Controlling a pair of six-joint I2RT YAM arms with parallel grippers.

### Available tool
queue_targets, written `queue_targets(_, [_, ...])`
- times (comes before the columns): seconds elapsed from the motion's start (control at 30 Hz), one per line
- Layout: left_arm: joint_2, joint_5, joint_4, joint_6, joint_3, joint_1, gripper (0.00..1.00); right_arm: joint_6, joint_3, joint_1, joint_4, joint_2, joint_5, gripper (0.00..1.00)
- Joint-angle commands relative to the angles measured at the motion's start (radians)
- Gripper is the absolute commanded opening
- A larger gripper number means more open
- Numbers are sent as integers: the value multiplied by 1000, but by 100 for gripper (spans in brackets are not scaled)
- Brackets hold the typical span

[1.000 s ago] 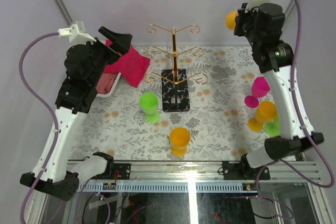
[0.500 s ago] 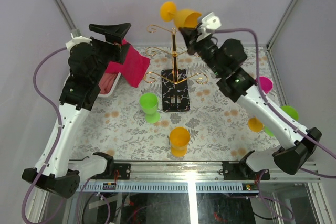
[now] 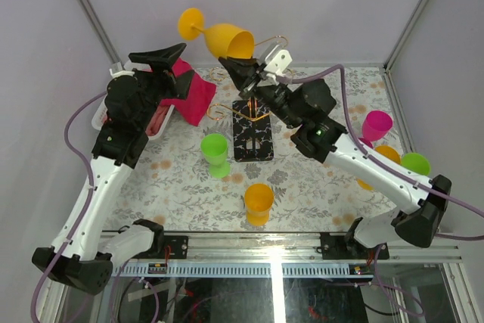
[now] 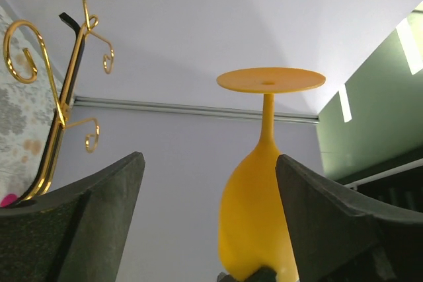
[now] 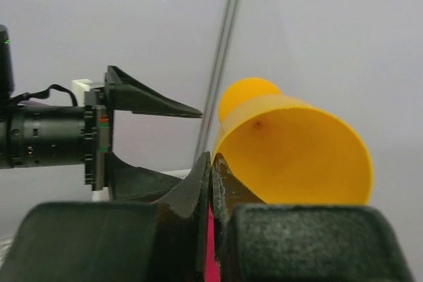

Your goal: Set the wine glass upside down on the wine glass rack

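Observation:
An orange wine glass hangs in the air above the gold wire wine glass rack, lying nearly sideways with its foot up and to the left. My right gripper is shut on its rim; the right wrist view shows the jaws pinching the rim of the bowl. My left gripper is open and empty just left of the glass. In the left wrist view the glass stands foot-up near the right finger, not touching, and the rack's curled arms show at the left.
The rack's black base sits mid-table. A green glass and an orange glass stand in front of it. Pink, orange and green glasses stand at the right. A pink cloth and a tray lie at the back left.
My right arm has swung the orange glass from the far right across the top of the rack to the left. My left gripper has turned toward it and has begun to close.

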Motion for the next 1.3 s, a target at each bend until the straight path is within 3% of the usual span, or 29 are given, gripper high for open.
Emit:
queue_targets(0.0, [-20,-5,116,-75,-42,4,76,-50,11,50,65,19,2,0])
queue_targets(0.63, [-21,-64,159,-95,-72,6,35,-111,4,147,38,59,45,0])
queue_targets(1.27, [-11,-62,164,-107,-85,30,23,-310,22,255,18,126,153,0])
